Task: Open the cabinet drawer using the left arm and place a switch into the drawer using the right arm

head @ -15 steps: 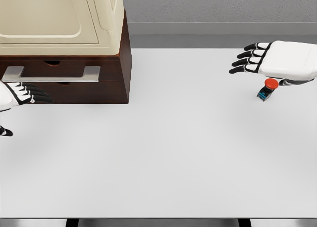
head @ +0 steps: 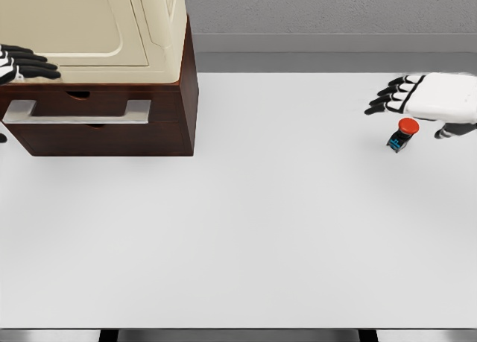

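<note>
Head view showed the drawer (head: 93, 126) of the brown cabinet (head: 186, 96) closed, its pale bar handle (head: 78, 111) running across the front, untouched. The left robot hand (head: 19, 64) sat at the picture's left edge, above the handle and over the cabinet's cream top (head: 82, 29), fingers stretched out and grasping nothing. To my eye the opening step was in hand, and doing it well meant bringing those fingers down in front of the bar, hooking under it and pulling straight toward the robot, so the drawer would not skew.

Far to the right, well apart from the cabinet, the red-capped switch (head: 402, 134) stood on the white surface (head: 246, 230). The right robot hand (head: 436, 96) hovered just behind and over it, fingers released, nothing held. It should wait until the drawer was out.
</note>
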